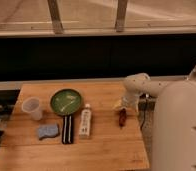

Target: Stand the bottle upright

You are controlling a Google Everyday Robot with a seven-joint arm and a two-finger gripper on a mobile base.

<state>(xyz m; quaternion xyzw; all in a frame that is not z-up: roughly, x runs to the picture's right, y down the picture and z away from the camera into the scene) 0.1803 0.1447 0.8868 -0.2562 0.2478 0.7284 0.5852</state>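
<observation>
Small slim white plastic bottle (85,122) with pale label and white cap lies on its side, lower centre of frame, cap pointing to frame top. Gripper (125,109) sits right of centre, well apart.

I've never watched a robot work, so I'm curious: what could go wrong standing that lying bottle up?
The bottle is slim, so it may topple once stood. It lies close beside the black striped strip and near the green plate, which a grab might knock. The gripper hangs apart from it near the table edge; a misjudged approach could roll it away.
</observation>
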